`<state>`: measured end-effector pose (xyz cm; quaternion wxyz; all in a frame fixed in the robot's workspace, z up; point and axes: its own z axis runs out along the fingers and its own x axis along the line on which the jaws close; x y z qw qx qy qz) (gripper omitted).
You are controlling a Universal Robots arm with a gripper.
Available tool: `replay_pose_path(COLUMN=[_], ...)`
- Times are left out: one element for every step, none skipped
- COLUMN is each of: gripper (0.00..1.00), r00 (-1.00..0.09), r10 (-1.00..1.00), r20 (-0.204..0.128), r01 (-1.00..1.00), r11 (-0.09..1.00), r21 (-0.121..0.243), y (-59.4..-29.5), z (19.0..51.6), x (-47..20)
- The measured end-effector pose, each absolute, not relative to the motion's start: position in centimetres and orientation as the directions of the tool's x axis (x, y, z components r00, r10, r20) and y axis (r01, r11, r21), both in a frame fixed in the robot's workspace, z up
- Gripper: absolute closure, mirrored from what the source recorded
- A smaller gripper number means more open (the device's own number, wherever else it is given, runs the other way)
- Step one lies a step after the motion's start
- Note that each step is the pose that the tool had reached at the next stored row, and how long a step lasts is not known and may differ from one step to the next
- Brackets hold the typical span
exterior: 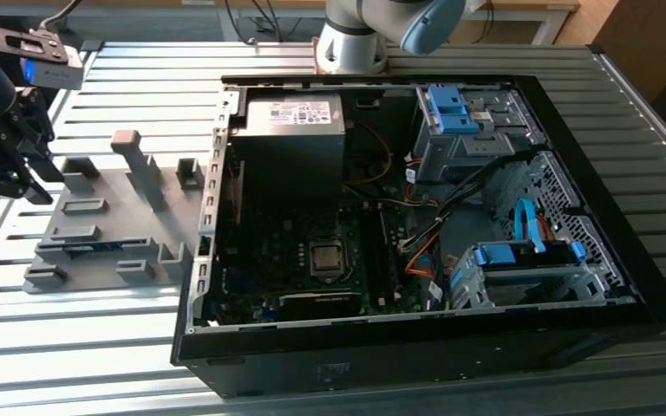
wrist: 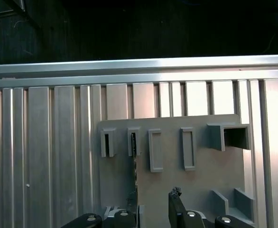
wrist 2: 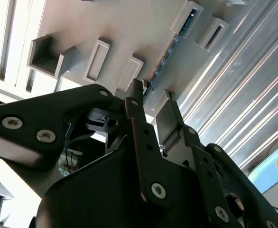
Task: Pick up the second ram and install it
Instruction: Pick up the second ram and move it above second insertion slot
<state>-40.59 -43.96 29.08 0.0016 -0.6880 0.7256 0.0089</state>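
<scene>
The second ram stands on edge in a slot of the gray holder, which lies on the ribbed metal counter just beside the open computer case, toward the exterior view's left. The pincer hovers over the holder's outer side, clear of the blue stick. In the second wrist view its dark fingers are partly open, and the board's thin edge runs in line with the gap between them, grasping nothing
</scene>
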Motion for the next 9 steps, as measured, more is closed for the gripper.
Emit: replay_pose_path(gripper=[0.61, 0.61, 0.61, 0.61, 0.61, 0.61, 0.61, 0.61, 0.61], r00=[-0.053, -0.053, -0.053, -0.053, -0.053, -0.053, -0.053, -0.053, -0.053], r10=[-0.998, -0.998, -0.998, -0.998, -0.998, -0.998, -0.998, -0.998, -0.998], r20=[-0.015, -0.015, -0.015, -0.015, -0.015, -0.015, -0.015, -0.015, -0.015], r01=[-0.999, -0.999, -0.999, -0.999, -0.999, -0.999, -0.999, -0.999, -0.999], r11=[0.053, 0.053, 0.053, 0.053, 0.053, 0.053, 0.053, 0.053, 0.053], r21=[0.011, 0.011, 0.011, 0.011, 0.011, 0.01, 0.009, 0.008, 0.008], y=[-43.97, -43.98, -44.0, -44.02, -44.05, -44.08, -44.1, -44.13, -44.15], z=[28.9, 28.72, 28.55, 28.39, 28.25, 28.16, 28.08, 28.0, 27.94], x=[-40.6, -40.62, -40.64, -40.66, -40.69, -40.71, -40.73, -40.75, -40.76])
